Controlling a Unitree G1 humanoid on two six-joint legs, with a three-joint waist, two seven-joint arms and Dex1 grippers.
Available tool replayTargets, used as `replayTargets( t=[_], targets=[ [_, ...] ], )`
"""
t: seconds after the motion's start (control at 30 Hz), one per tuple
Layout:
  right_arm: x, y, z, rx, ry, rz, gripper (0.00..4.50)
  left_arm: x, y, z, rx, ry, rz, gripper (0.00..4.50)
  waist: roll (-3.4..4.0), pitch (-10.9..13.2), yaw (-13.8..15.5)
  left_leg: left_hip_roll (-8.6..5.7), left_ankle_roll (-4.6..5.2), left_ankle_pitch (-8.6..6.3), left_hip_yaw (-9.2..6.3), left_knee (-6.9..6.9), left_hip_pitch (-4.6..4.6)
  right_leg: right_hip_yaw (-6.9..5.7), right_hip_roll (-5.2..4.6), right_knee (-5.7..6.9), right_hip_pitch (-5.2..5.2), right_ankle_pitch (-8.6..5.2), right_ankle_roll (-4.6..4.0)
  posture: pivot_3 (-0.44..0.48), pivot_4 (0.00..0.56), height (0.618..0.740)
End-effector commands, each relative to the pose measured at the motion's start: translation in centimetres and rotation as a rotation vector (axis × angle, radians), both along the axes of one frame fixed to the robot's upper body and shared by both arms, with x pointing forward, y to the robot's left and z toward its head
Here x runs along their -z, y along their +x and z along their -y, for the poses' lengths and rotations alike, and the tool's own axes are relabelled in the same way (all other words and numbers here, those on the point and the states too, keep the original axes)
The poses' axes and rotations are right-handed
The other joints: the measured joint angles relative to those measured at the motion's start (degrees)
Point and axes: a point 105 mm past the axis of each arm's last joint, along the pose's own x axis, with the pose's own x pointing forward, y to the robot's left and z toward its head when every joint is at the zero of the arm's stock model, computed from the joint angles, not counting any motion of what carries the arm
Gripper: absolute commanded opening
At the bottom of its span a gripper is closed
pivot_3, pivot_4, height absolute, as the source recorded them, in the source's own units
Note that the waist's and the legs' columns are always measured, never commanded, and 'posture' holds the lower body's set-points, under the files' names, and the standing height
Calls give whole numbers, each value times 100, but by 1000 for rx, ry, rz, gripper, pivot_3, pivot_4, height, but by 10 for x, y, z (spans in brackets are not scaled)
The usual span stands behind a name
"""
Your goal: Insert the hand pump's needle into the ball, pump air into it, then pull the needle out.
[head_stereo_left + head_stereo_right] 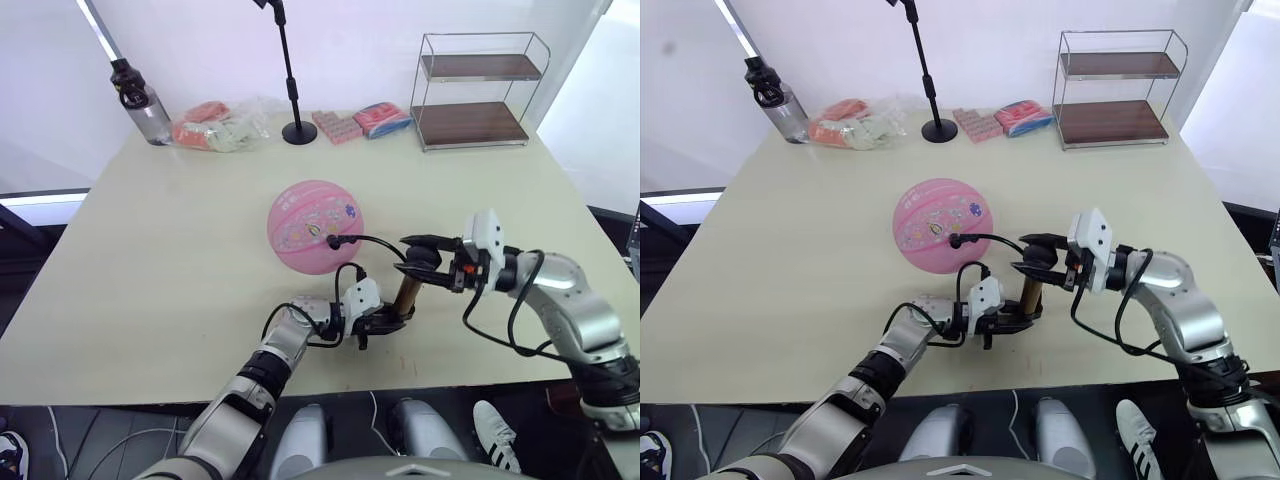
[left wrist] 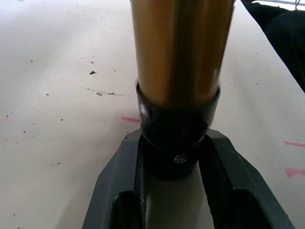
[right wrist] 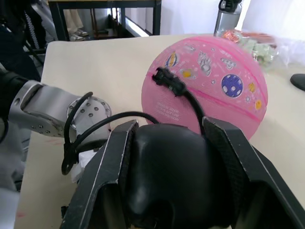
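One water bottle [image 1: 140,100] stands at the table's [image 1: 150,260] far left, a heap of packets [image 1: 215,128] beside it, no writing readable. Mid-table sits the single pink ball [image 1: 314,226], stickers up, the hose fitting [image 3: 167,81] plugged into its face. In front, the left gripper [image 1: 385,320] pinches the base of the hand pump [image 1: 406,292], which stands upright. The right gripper [image 1: 422,252] clamps the black handle [image 3: 176,176] on top. Far right, one two-tier shelf [image 1: 480,90].
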Motion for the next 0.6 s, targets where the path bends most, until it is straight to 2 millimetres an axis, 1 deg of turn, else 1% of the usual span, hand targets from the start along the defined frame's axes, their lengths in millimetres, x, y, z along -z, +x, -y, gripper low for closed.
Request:
replayTargets(
  t=[0.03,0.27,0.37,0.47,0.6],
  targets=[
    [-63,-8,3,-48,100,109,1653,64,-25,-42,-92,217,-221,1107,12,19,3,0,0,0,0,0,-1,0,0,0,0,0,0,0,150,740],
    [-111,-16,12,-77,126,150,1653,64,-25,-42,-90,218,-222,1107,10,28,2,4,0,0,-2,0,-4,0,-3,0,-3,0,0,0,150,740],
    [-141,-21,17,-90,162,184,1653,64,-24,-42,-91,219,-221,1107,13,32,3,4,0,0,-1,0,-5,1,-5,0,-5,0,0,0,150,740],
    [-155,-24,19,-96,179,193,1653,64,-24,-42,-91,219,-222,1107,-1,47,10,6,0,0,-4,0,-9,-2,-6,0,-8,1,0,0,150,740],
    [-168,-27,19,-102,224,187,1653,64,-25,-41,-88,217,-222,1107,13,59,16,4,1,1,4,2,-30,2,-14,2,-27,2,1,0,150,740]
  ],
)
